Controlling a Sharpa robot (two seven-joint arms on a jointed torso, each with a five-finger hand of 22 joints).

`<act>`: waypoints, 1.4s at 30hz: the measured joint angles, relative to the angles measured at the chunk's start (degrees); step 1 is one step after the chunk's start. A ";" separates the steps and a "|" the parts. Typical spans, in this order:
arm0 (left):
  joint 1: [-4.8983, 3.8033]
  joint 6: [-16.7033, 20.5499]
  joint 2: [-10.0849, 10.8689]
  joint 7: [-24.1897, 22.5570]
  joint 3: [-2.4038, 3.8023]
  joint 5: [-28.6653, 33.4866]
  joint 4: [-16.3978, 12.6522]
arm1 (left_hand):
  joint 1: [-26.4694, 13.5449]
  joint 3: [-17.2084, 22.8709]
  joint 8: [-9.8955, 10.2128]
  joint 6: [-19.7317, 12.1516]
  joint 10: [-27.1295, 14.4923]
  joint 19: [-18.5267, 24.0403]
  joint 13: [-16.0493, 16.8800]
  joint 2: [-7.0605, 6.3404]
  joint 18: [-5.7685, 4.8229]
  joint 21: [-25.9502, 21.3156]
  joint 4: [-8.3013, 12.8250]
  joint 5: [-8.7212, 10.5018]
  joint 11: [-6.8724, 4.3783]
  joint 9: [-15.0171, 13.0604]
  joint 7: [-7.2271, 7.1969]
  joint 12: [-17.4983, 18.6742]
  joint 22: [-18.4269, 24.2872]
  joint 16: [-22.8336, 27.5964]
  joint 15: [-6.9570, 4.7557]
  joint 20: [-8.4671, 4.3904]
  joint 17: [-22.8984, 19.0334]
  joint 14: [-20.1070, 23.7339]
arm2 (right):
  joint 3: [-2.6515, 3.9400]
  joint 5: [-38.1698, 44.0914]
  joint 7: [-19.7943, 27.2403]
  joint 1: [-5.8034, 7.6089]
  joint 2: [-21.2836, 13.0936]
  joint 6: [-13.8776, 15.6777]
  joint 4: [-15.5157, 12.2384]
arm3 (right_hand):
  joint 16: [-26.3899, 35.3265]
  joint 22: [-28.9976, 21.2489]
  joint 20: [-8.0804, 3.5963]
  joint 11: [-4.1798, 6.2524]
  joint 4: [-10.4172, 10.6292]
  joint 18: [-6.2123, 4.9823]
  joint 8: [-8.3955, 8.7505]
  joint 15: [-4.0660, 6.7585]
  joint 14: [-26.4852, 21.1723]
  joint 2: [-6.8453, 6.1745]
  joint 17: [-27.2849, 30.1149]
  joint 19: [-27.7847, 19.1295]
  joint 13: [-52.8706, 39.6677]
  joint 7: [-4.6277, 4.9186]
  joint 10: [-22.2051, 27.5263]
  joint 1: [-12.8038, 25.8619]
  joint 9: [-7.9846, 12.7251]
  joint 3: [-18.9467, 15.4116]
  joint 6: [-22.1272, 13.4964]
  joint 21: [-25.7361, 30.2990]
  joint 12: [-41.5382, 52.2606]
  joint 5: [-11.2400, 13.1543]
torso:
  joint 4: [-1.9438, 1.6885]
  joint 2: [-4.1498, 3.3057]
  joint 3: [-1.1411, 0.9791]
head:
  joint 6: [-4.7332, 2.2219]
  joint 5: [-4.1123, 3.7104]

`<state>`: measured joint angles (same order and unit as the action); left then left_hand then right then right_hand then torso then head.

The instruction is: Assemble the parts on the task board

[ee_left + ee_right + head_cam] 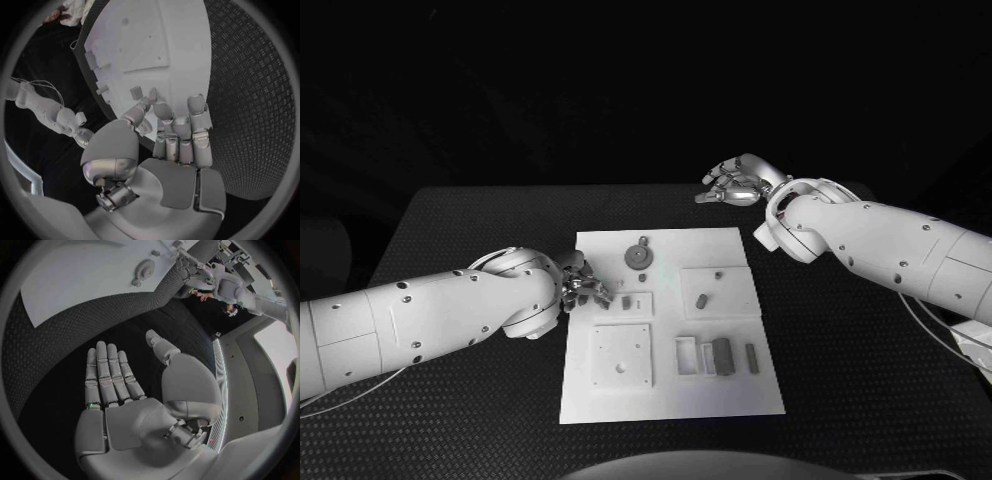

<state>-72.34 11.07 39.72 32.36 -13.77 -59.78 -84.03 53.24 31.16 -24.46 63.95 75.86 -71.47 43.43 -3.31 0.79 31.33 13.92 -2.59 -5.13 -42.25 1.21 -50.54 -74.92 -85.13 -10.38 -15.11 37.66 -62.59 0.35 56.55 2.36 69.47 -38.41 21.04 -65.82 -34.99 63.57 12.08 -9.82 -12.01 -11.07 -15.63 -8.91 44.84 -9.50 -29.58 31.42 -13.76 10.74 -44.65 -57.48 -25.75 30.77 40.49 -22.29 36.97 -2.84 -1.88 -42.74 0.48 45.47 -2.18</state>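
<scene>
Resting at the task board (733, 390) edge, left hand (584, 283) pinches a part (152, 94); right hand (733, 183) hovers released.

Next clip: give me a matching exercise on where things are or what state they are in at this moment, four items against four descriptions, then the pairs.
Things:
1. left hand
2. right hand
3. round part
4. task board

Descriptions:
A. lies flat in the middle of the table
B. over the black table beyond the board's far right corner, fingers spread, holding nothing
C. lies on the far half of the board
D. at the board's left edge, fingertips over a small part

Pairs: 1-D, 2-B, 3-C, 4-A
</scene>
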 measured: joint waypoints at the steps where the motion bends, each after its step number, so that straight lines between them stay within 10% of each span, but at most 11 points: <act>1: 0.00 -0.03 0.01 0.00 0.00 0.02 0.02 | 0.00 0.00 -0.01 0.00 0.00 0.00 0.00 0.00 0.00 0.00 0.00 0.00 0.00 0.00 0.00 0.00 0.00 0.00 0.00 0.00 0.00 0.00 | 0.00 0.00 0.00 0.00 0.00 0.00 0.00 | 0.00 0.00 0.00 0.00 0.00 0.00 0.00 0.00 0.00 0.00 0.00 0.00 0.00 0.00 0.00 0.00 0.00 0.00 0.00 0.00 0.00 0.00 | 0.01 0.00 0.00 | 0.00 0.01; 17: -0.01 -0.31 0.07 -0.10 0.02 0.31 0.04 | 0.29 -0.56 0.00 -0.04 0.00 -0.07 -0.01 -0.35 0.00 0.00 -1.22 0.11 0.00 -0.08 -0.04 0.00 0.01 0.00 0.01 0.10 -0.07 -0.02 | 0.00 -0.03 0.00 -0.02 0.01 -0.08 0.04 | 0.21 0.12 0.00 0.00 0.16 -0.01 0.00 -0.03 -0.03 0.00 -0.08 0.00 0.23 0.00 0.00 0.00 0.07 -0.16 0.00 0.04 -0.22 0.00 | -0.03 0.01 0.03 | 0.09 -0.04; 42: 0.00 -0.50 0.19 -0.26 0.00 0.56 0.06 | -1.82 -0.31 -0.11 -0.14 -0.21 -0.09 -0.01 -5.00 0.00 -0.44 -5.14 -0.57 0.21 -0.45 -0.14 0.24 0.02 0.21 -0.28 0.12 -0.19 -0.24 | 0.00 -0.14 0.00 -0.22 0.05 -0.33 0.17 | 0.94 0.46 0.00 0.00 0.48 -0.01 0.00 -0.46 -0.85 0.00 -0.39 -0.82 1.01 0.13 0.00 0.00 0.37 -0.48 -0.55 0.76 -0.44 0.00 | -0.01 0.00 0.03 | 0.15 0.02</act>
<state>-72.33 10.57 39.90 32.11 -13.77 -59.22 -83.97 51.42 30.85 -24.57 63.81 75.65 -71.57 43.42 -8.31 0.80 30.89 8.78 -3.16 -4.92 -42.70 1.06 -50.30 -74.90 -84.92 -10.66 -15.00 37.47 -62.83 0.35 56.41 2.36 69.25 -38.37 20.71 -65.65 -34.04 64.03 12.08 -9.83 -11.53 -11.08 -15.63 -9.36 43.99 -9.50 -29.97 30.60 -12.75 10.87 -44.65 -57.48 -25.38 30.28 39.94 -21.53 36.53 -2.84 -1.89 -42.74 0.51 45.63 -2.16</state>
